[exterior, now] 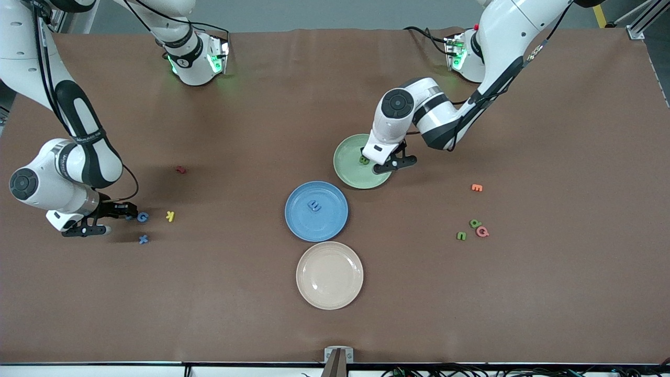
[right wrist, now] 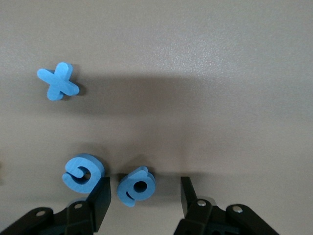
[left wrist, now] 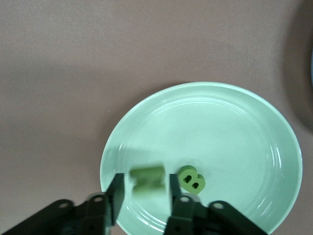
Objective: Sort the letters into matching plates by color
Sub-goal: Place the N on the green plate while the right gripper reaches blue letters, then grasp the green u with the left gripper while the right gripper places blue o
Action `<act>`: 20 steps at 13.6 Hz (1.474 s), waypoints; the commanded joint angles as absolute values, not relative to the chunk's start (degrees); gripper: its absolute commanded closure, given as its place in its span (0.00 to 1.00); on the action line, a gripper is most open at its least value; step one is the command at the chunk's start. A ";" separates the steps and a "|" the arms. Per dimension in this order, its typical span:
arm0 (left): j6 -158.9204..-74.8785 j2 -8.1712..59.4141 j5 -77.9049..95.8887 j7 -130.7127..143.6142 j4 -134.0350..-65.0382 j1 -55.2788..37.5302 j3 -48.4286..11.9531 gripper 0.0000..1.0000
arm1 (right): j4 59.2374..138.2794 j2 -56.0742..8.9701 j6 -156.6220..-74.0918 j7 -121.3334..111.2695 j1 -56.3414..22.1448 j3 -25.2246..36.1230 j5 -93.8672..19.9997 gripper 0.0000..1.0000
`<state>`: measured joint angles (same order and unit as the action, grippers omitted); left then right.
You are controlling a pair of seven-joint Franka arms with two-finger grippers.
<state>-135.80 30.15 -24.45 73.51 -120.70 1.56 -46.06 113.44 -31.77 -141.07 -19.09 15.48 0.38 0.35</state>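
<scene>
**Brown desk, two claws at work**

Brown desk point(exterior: 335, 78), covered in matte sheet. Green plate point(exterior: 352, 175) holds a green B point(left wrist: 191, 179); blue plate point(exterior: 298, 220), nearer the camera, holds one blue letter point(exterior: 314, 205). Left claw point(left wrist: 144, 193) over the green plate, fingers parted, a blurred green letter point(left wrist: 146, 178) loose between them. Right claw point(right wrist: 145, 198) low at its arm's end of the desk, spread around a blue a point(right wrist: 137, 185); blue G point(right wrist: 83, 172) just beside, blue X point(right wrist: 57, 82) apart.
</scene>
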 commanded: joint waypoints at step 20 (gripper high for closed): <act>-135.53 40.77 -36.65 63.10 -101.96 16.97 -35.51 0.18 | 106.62 -22.24 -121.23 -5.84 5.29 -0.35 1.23 0.80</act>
